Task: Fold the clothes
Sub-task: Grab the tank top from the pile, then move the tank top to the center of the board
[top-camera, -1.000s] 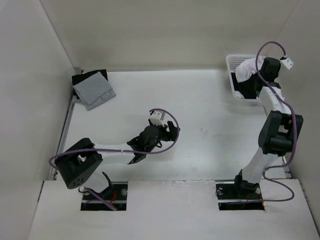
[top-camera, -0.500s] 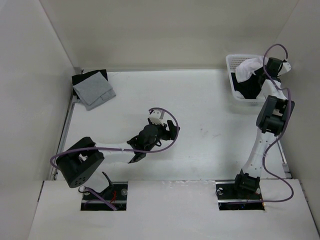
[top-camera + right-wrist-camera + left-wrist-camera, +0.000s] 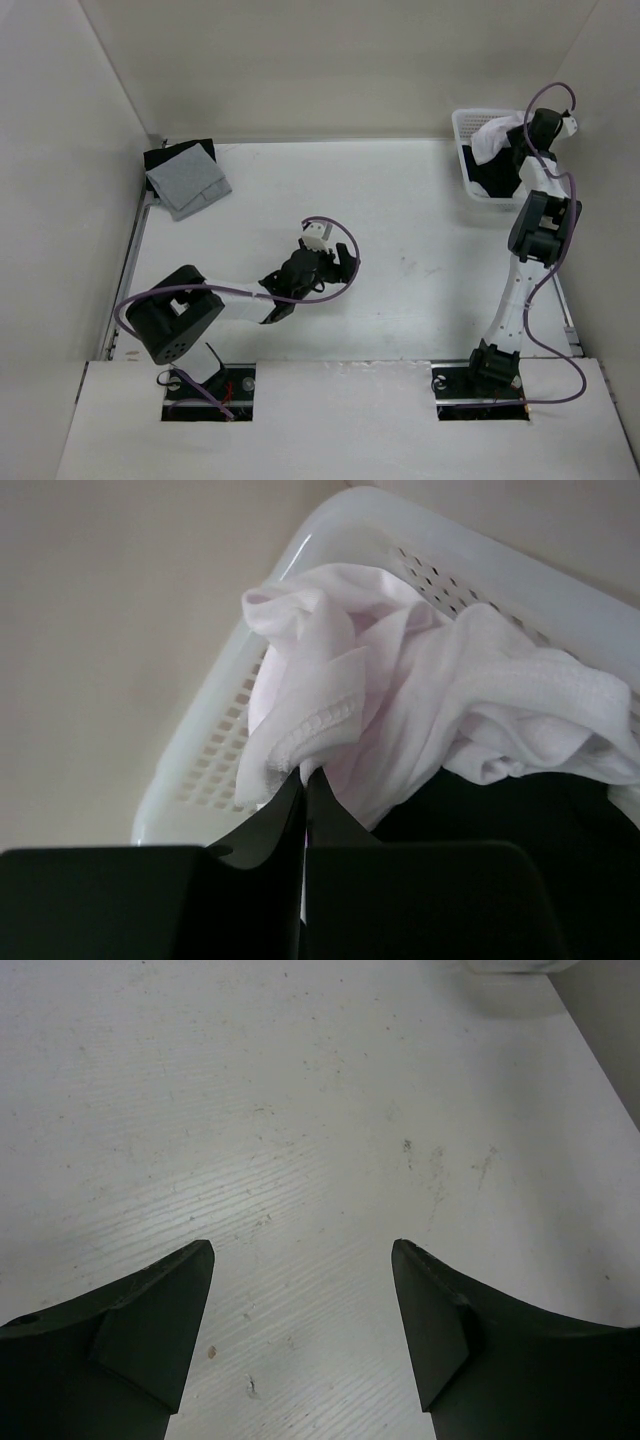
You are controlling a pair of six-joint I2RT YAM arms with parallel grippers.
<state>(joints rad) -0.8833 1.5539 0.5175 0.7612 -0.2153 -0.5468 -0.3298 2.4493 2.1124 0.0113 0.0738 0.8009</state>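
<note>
Now, right gripper (image 3: 303, 776): I see it pinching the white garment (image 3: 400, 680) in the basket (image 3: 345, 518) (arm reached farther).
left gripper (image 3: 302, 1252): spread.

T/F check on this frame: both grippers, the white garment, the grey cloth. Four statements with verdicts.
1. The left gripper is open over bare table. True.
2. The white garment lies spread flat on the table. False: it is bunched in the white basket, over a black garment.
3. The right gripper is shut on the white garment's edge. True.
4. The grey cloth is in the basket. False: it lies at the table's far left corner.
</note>
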